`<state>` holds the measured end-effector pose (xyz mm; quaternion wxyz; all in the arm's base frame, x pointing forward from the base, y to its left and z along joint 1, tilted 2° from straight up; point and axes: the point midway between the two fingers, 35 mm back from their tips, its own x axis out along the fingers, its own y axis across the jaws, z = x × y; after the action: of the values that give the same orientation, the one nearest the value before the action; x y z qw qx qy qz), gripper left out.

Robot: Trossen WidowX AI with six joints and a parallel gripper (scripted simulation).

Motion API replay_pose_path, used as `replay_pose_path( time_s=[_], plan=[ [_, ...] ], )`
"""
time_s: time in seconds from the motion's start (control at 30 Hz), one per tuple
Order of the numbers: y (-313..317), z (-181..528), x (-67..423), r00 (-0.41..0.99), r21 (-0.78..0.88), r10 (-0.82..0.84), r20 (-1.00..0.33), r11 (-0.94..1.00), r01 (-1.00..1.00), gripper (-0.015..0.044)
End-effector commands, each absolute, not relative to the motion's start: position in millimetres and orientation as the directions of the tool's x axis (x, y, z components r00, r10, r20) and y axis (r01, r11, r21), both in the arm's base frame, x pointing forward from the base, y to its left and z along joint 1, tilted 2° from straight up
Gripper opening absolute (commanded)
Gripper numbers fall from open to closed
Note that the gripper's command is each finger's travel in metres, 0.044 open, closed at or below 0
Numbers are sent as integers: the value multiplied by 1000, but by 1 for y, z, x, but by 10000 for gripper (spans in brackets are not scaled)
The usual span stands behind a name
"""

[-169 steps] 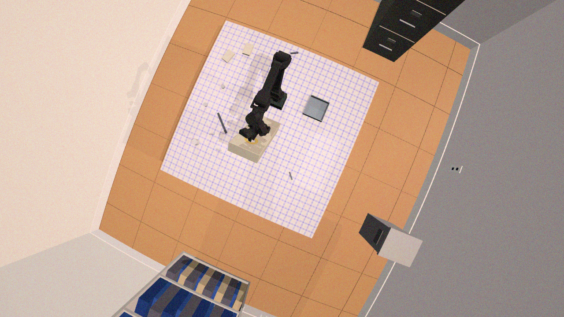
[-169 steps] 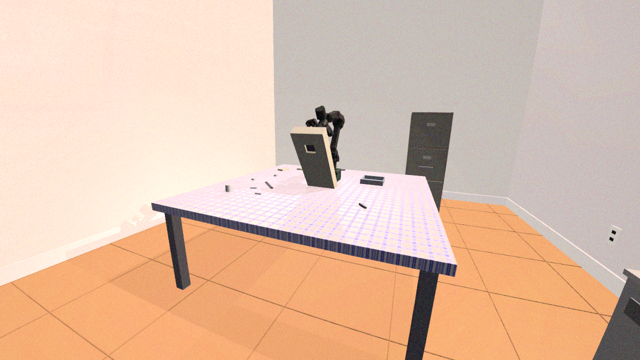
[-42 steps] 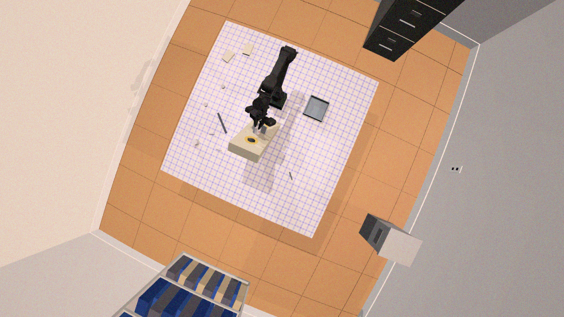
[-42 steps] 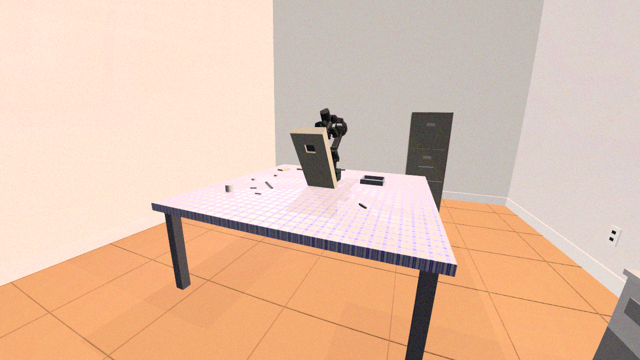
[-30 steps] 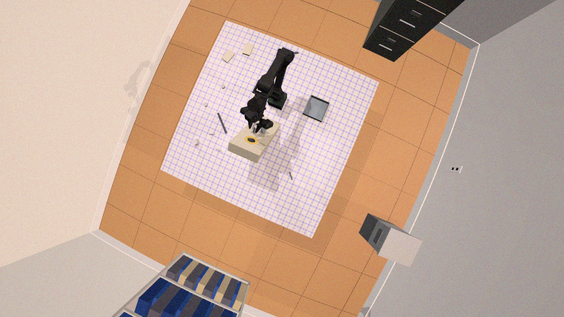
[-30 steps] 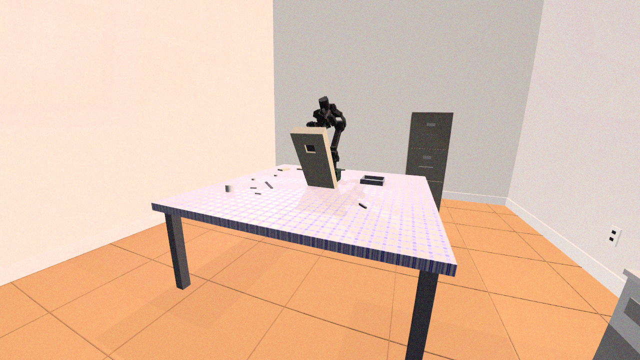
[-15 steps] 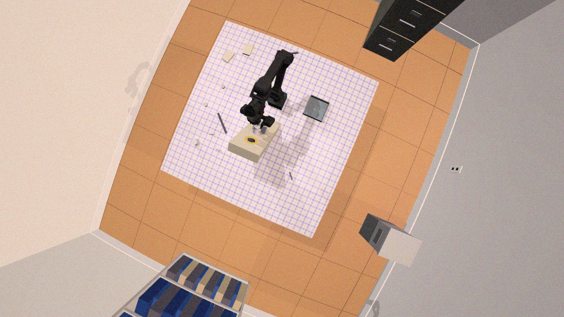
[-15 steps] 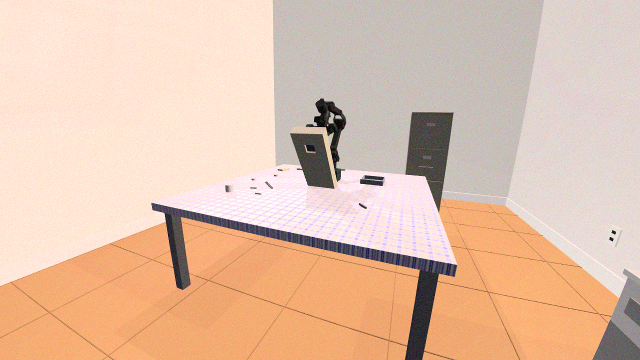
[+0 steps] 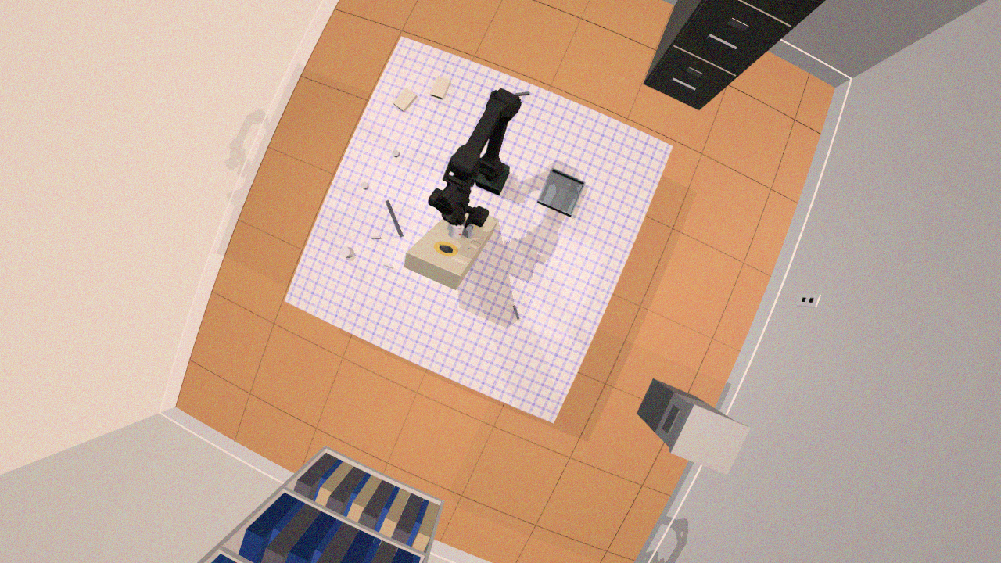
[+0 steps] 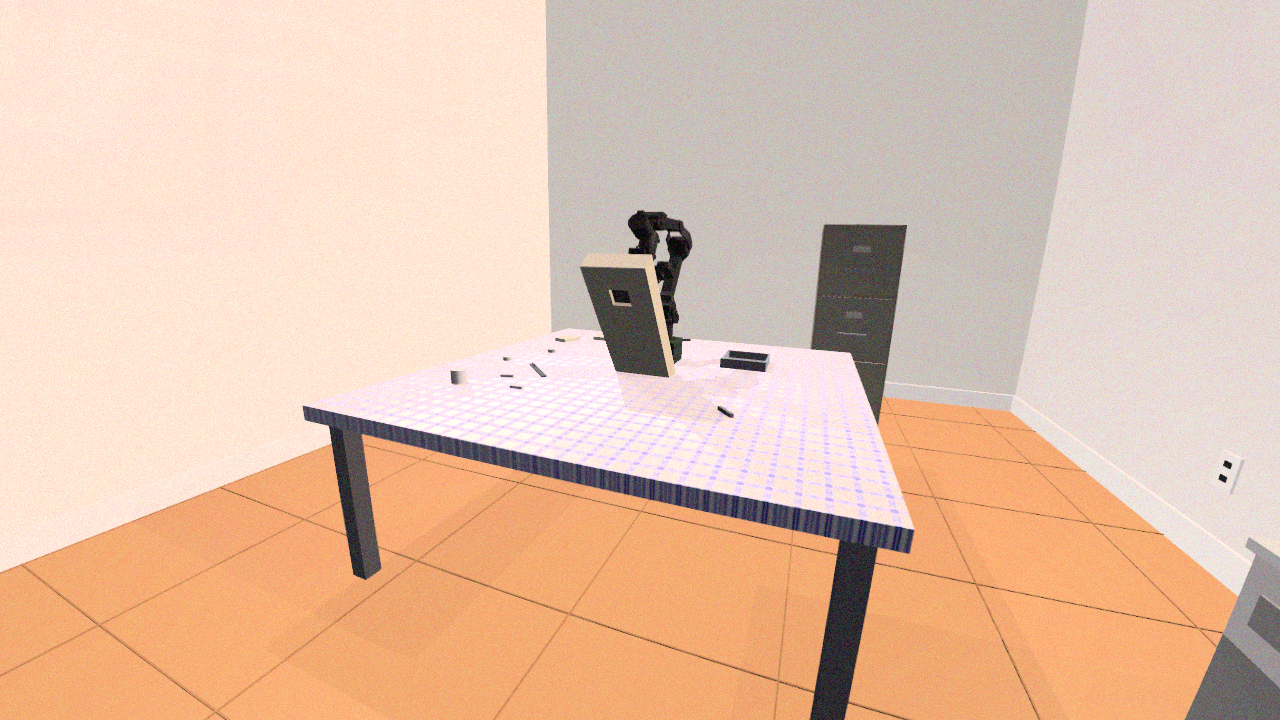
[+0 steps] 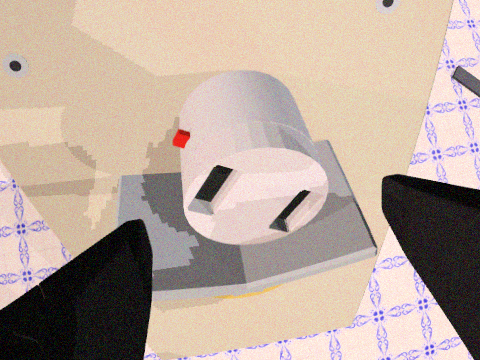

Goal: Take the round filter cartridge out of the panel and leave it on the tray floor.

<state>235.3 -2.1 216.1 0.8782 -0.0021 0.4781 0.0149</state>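
The tool [image 11: 267,260] hangs open and holds nothing, its dark fingers spread wide of the white slotted cartridge [image 11: 250,160], which stands on a grey ledge [image 11: 320,240] at the panel's [image 11: 267,27] lower edge.

Filter cartridge [image 9: 446,248]: round, white, resting on grey ledge of beige tilted panel [image 9: 427,262], just beyond gripper [image 9: 464,228]. Tray [image 9: 564,173]: sq., grey, well apart from gripper.

Around the pale cartridge [image 11: 250,156] lying on the panel's grey ledge [image 11: 320,254], the spread-apart gripper [image 11: 267,254] fingers leave open room on both sides, the panel [image 11: 280,20] face blocking behind.
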Motion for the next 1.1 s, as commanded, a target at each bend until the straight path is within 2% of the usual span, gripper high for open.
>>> replay_pose_path(
  time_s=[0.0,0.67,0.77,0.97,1.07],
  plan=[
    [-2,210,239,541,9,26,-841,999,-35,305],
    [-1,185,254,542,9,26,-840,999,-35,305],
    [0,188,252,542,11,29,-840,999,-37,226],
    [0,188,252,542,11,29,-840,999,-37,186],
    [0,188,252,542,11,29,-840,999,-37,107]
  ],
)
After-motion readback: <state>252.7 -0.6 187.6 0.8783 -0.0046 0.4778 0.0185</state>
